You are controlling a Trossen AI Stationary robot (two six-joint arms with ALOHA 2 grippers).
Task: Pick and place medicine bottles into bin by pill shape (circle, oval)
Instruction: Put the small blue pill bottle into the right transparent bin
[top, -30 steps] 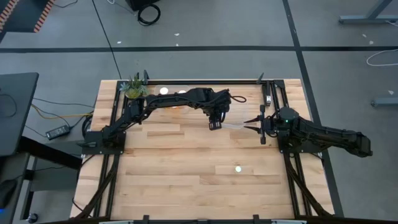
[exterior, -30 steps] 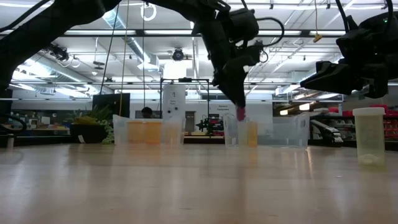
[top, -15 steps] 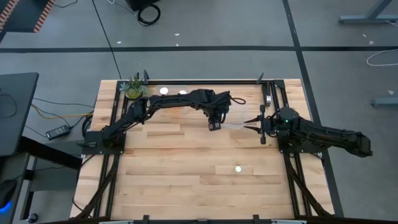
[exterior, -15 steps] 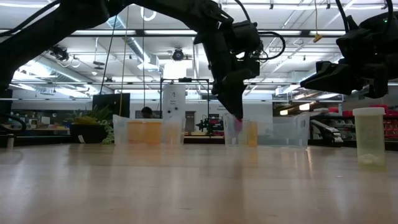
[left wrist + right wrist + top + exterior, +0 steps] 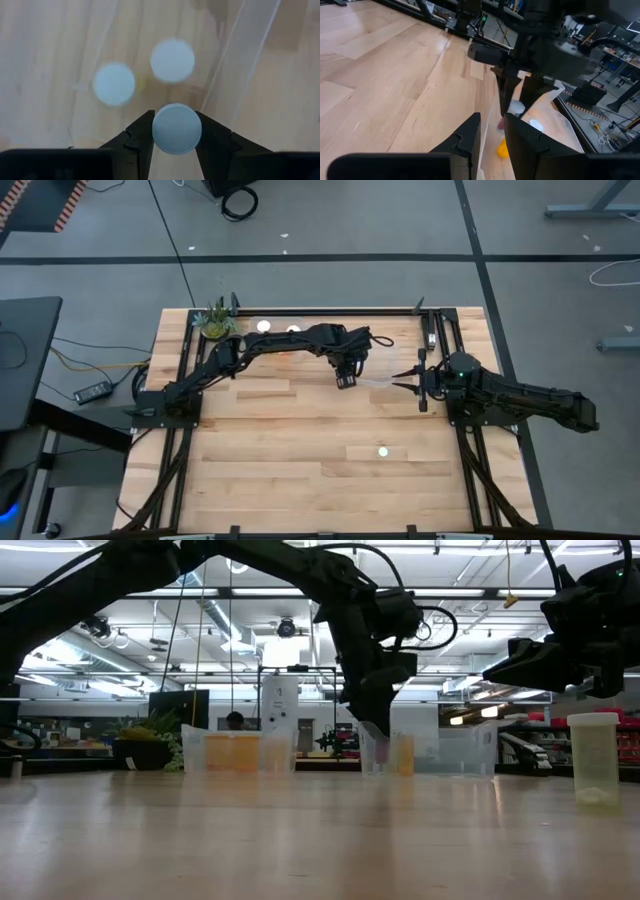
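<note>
My left gripper [image 5: 344, 380] is shut on a medicine bottle with a white ribbed cap [image 5: 176, 129], inside a clear bin [image 5: 440, 752] at the table's middle. Two more white-capped bottles [image 5: 114, 84] [image 5: 172, 60] stand in that bin. A pale bottle [image 5: 383, 451] stands alone on the table nearer the front; it also shows in the low view [image 5: 593, 758]. My right gripper [image 5: 400, 381] hangs open and empty just right of the bin, pointing at it. My left gripper pinches the bottle's white cap [image 5: 156, 131] by its rim, one finger on each side. The fingers come from above, pointing down. The bottle hangs upright below them inside the clear bin; the cap hides its body and foot.
A second clear bin [image 5: 235, 752] with orange bottles stands at the far left of the table, by a small plant [image 5: 215, 322]. Two white caps [image 5: 263, 326] [image 5: 293, 330] show there from above. Bare wood lies toward the near edge.
My left gripper has gone down with the bottle, deeper into the clear bin, still shut on the cap. My right gripper has kept still.
</note>
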